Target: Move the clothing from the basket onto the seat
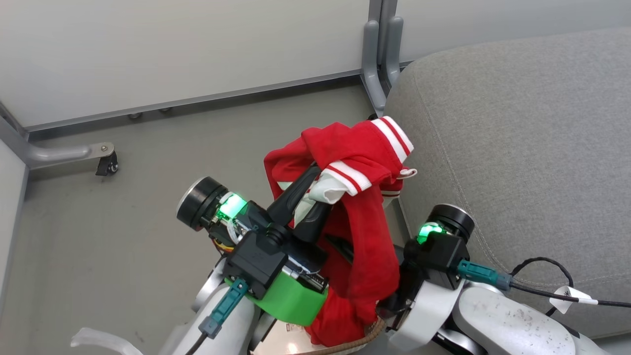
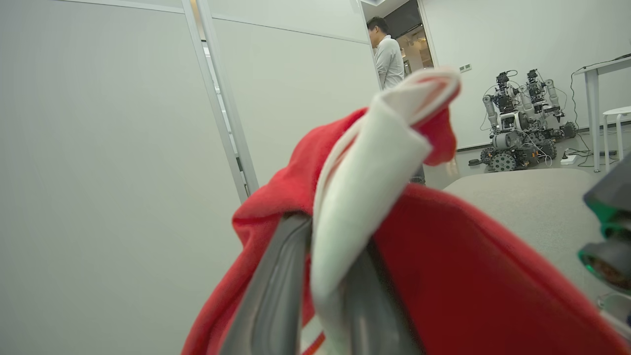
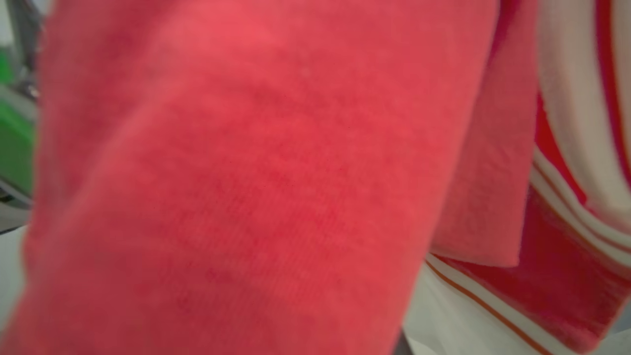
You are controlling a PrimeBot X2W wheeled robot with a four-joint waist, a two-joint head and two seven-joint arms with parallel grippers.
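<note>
- Right against your right wrist lens sits the clothing [image 3: 246, 187]: blurred red cloth, with white striped bands from 3 to 5 o'clock.
- The seat [image 1: 517, 148] is your largest item, a grey cushion covering the head view from 1 to 4 o'clock.
- Grey floor [image 1: 123, 246] runs from 7 to 10 o'clock, with white partition panels [image 1: 172, 49] across 11 to 12.
- In the head view the clothing is raised in a bundle at the centre, just beside the seat's left edge. Its striped cuffs are on top, and a red tail hangs down to 6 o'clock into the basket [image 1: 367, 336], where you see a piece of brown woven rim.
- Your left hand [image 1: 318, 190] reaches up from 7 o'clock and is pinching a white fold of the clothing.
- Your right hand [image 1: 346, 248] comes in from 5 o'clock, pressed together, its tips buried in the hanging red cloth. You cannot tell whether any cloth is caught.
- In the left wrist view, a person [image 2: 388, 59] stands at 12 o'clock and parked robots [image 2: 517, 128] at 2 o'clock.
- A black cable [image 1: 542, 261] lies on the seat at 4 o'clock.
</note>
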